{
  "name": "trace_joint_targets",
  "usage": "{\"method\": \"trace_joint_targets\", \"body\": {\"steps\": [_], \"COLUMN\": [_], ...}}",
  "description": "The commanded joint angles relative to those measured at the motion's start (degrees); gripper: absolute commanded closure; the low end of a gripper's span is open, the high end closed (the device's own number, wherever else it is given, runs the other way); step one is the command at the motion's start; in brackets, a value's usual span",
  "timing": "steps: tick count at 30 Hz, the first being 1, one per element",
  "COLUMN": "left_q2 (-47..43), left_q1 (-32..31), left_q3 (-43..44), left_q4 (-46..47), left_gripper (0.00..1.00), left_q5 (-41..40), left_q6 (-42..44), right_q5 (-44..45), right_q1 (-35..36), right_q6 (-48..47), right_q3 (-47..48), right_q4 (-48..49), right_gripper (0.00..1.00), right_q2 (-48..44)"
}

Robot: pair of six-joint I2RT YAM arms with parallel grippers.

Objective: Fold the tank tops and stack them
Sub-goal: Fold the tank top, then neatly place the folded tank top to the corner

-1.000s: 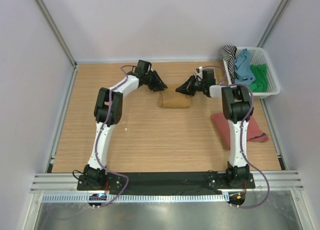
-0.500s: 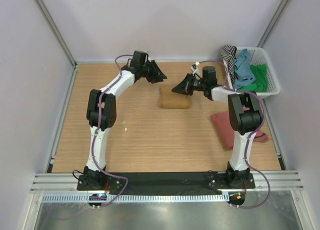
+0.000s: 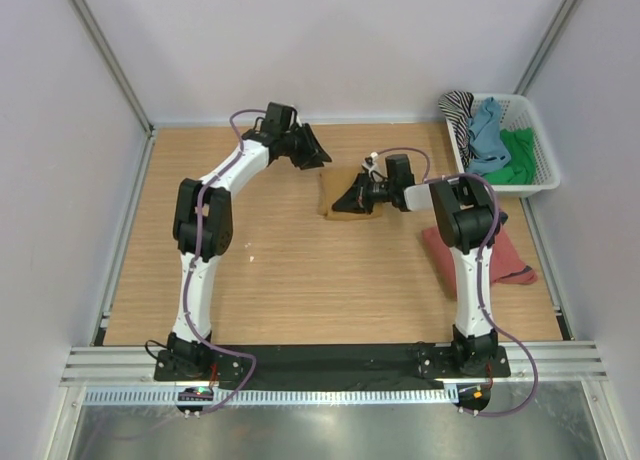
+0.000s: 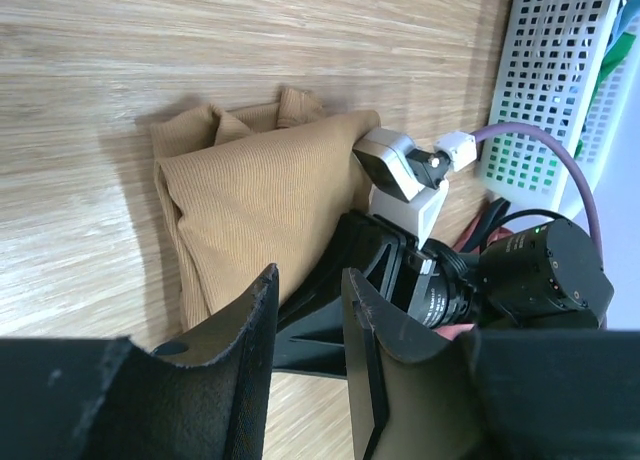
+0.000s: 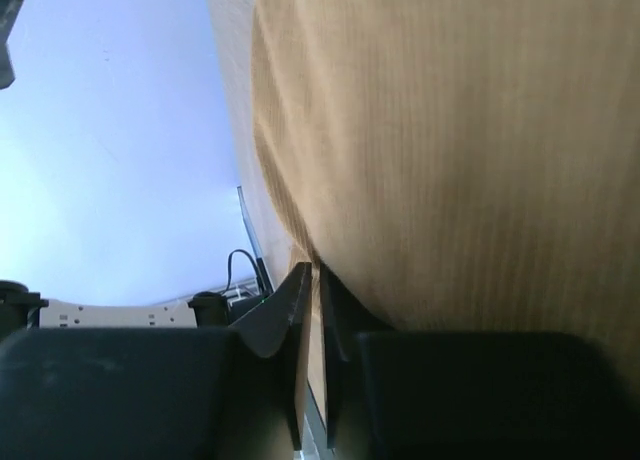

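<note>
The left arm reaches across the wooden table (image 3: 280, 270) toward its far side. The left gripper (image 3: 318, 158) hangs above the bare wood, just beyond the far left corner of the ochre tank top (image 4: 250, 200). Its jaws stand a narrow gap apart with nothing between them.

The ochre tank top lies near the middle of the table's far half, folded into a thick, compact rectangle. Loose bunched edges show along one short side.

The right gripper (image 3: 342, 201) lies low over this bundle, reaching in from the right. Its fingers (image 5: 300, 300) are pressed almost together and lie against the ribbed cloth at the bundle's edge. Whether any cloth is caught between them cannot be told.

Further right, nearer the arm bases, the rust-red tank top (image 3: 510, 255) lies flat on the table, partly hidden under the right arm. It is well apart from the ochre one.

In the far right corner stands a white basket (image 3: 520, 190). It holds a striped top (image 3: 458, 110) draped over its left rim, a blue top (image 3: 487, 130) beside that, and a green top (image 3: 520, 150) on the right.
</note>
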Motion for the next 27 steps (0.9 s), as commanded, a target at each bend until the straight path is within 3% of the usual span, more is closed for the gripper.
{"method": "trace_joint_targets", "body": {"steps": [1,4,6,11,16,20,23,27], "left_q2": [-0.5,-1.5,-3.3,-7.4,-10.1,-9.2,-7.9,-6.1], "left_q1": [0.1,0.1,0.1,-0.1,-1.3,-2.7,-3.9,-5.0], "left_q3": [2.2,0.8,-1.5,-7.5,-12.8,-13.0,-12.8,-12.6], "left_q4": [-0.9,-1.4,-1.4,-1.3,0.5,1.4,2.3,2.4], "left_gripper": [0.67,0.65,0.63,0.38,0.29,0.25,0.25,0.25], "left_q5": [-0.1,-0.3,-1.2,-3.2,-5.7,-6.2,-6.5,-7.2], "left_q6": [2.0,2.5,2.7,2.6,1.9,-0.1,-1.3,-3.1], "right_q5": [2.7,4.8,7.4,16.4,23.6,38.3,39.2,38.3], "right_q1": [-0.5,-0.5,-0.7,-2.3,-4.4,-4.9,-5.6,-5.6], "right_q6": [-1.7,-5.6,-8.6,-15.6,-20.9,-24.9,-25.7,-26.0], "right_q3": [-0.5,0.1,1.2,5.4,9.9,15.0,18.2,21.2], "right_q4": [-2.1,-6.9,-11.3,-26.0,-32.6,-42.4,-44.8,-46.1], "right_gripper": [0.83,0.57,0.47,0.35,0.22,0.20,0.29,0.28], "right_q2": [-0.9,-6.7,-10.7,-16.2,-17.6,-15.0,-11.3,-6.4]}}
